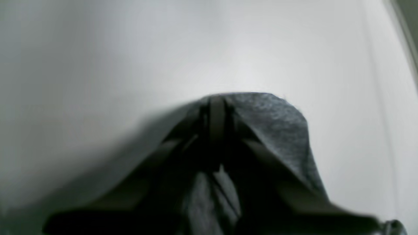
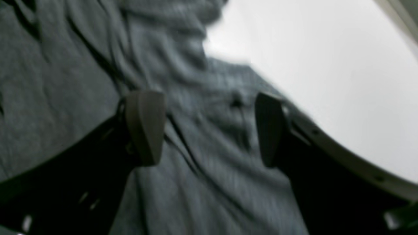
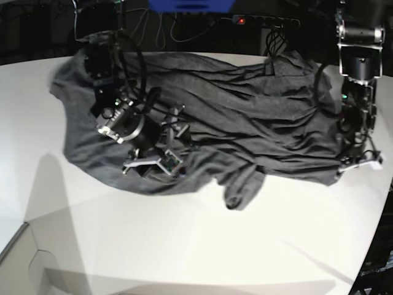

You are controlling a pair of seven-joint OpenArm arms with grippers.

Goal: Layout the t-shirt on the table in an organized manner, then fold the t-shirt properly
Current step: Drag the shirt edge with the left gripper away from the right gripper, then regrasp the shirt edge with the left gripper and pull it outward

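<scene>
The t-shirt [image 3: 245, 117] lies lengthwise across the table [image 3: 184, 246] (sleeve toward camera).

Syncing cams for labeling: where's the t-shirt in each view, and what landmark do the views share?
Left wrist: t-shirt bottom centre, a grey fold bunched around the shut left gripper.
Right wrist: fills the left and centre, lying under the open right gripper.
Base: spread across the upper middle, from left edge to right arm.
Shared landmark: the white table, bare beside the cloth in every view.
</scene>
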